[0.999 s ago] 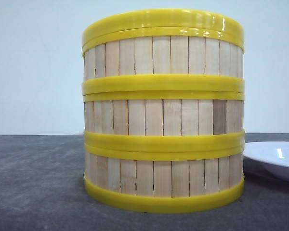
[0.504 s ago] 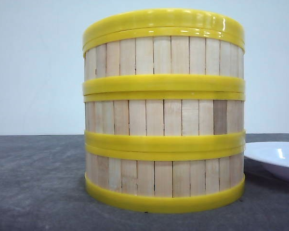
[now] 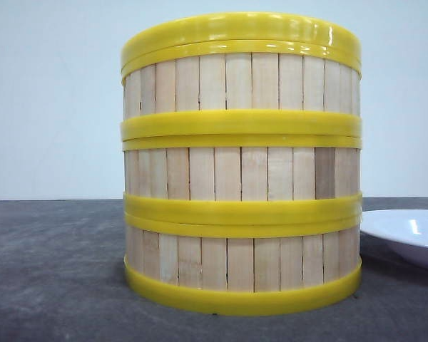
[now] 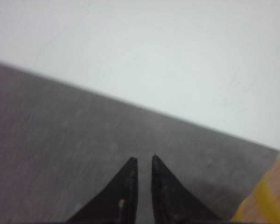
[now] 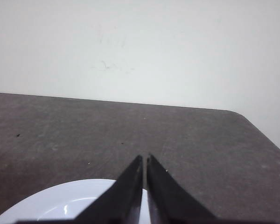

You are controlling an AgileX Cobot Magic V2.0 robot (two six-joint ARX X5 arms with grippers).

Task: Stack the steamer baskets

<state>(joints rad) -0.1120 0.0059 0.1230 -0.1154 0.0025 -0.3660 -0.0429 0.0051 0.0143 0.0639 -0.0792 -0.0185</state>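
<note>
Front view: dark grey, faintly mottled bench (image 3: 57, 271) running back to a plain white wall (image 3: 50, 100). Stood near the middle of the bench and close to the camera, the steamer baskets (image 3: 242, 167), stacked three high, upright and aligned, yellow rims meeting rim to rim between tiers. Topped by a further yellow band at the crown, not clearly a lid or simply the top rim from this angle. Insides hidden from every view; contents cannot be told. Lay just beside the stack on the right, a white plate (image 3: 406, 235), cut off by the picture's edge, its rim apart from the lowest basket; nothing seen on the visible part of it.

Left wrist view, blurred: left claw (image 4: 143, 161) hung over bare bench, tips drawn near each other with a narrow gap between, pinching nothing. Showed at the corner of that picture a sliver of yellow rim and pale slats, close beside the claw but not touching.

Right wrist view: right claw (image 5: 145, 158) poised above the plate's rim (image 5: 51, 200), tips almost pressed together, only a thin slit between, gripping nothing. Stretched beyond it the same grey bench to the white wall, with the bench's rounded corner in sight.
</note>
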